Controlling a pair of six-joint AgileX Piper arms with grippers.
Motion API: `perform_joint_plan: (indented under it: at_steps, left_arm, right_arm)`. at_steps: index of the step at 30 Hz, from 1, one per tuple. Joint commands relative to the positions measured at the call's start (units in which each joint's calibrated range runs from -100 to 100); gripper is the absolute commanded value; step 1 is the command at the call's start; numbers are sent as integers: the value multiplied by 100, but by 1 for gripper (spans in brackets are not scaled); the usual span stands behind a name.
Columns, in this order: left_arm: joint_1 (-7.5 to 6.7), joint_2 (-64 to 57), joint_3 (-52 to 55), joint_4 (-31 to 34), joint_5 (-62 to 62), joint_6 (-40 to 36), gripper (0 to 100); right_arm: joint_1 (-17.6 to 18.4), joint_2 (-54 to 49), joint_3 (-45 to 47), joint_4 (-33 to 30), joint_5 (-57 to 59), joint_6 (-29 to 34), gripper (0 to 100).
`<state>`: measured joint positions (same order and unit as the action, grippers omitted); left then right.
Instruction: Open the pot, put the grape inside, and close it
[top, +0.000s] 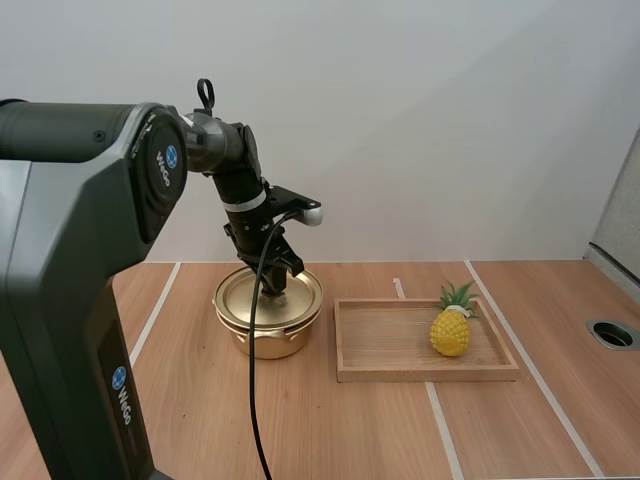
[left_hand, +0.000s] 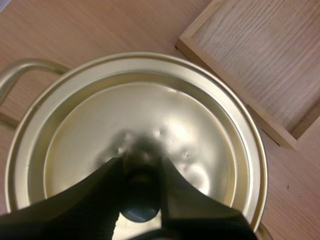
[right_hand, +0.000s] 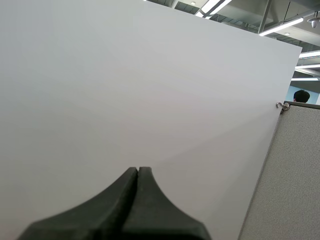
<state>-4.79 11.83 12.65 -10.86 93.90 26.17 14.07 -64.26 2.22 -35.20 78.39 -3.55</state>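
We are working on the last step, the closing of the pot (top: 262, 340), which is standing on the table (top: 350, 430) just left of the wooden tray (top: 425, 372). Its lid (top: 248, 296) is held just above the rim. Our left gripper (left_hand: 142, 162) is hanging over the middle of the lid, and its two fingers are clasping the small dark knob (left_hand: 141, 176), one on each side. Our right gripper (right_hand: 138, 172) is clenched on nothing and is pointing at a blank wall.

We are not seeing any grape. The only fruit is a yellow toy pineapple (top: 450, 332), standing at the right end of the tray.

We are judging that the lid should go straight down and slowly, so that it is not pushing the light pot aside or tilting out of the tips. The knob is looking small and smooth, so a firm, centred pinch is important. We are also thinking the lid should go down flat on the rim of the pot.
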Motion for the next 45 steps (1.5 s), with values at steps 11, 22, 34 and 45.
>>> perform_joint_plan:
  at_steps: [11, 22, 34, 45]
  left_arm:
    - [1, 15, 401, -97, -523, 45, 0]
    - [1, 15, 407, -87, -577, 45, 0]
    - [1, 15, 383, -99, 266, 21, 100]
    - [1, -617, 66, 156, 107, -231, 100]
  right_arm:
    - [-19, -51, -61, -65, 17, 18, 0]
    - [-19, -51, -61, -65, 17, 18, 0]
    - [-19, -51, -61, -34, 17, 18, 0]
    - [-19, -51, -61, 0, -2, 18, 0]
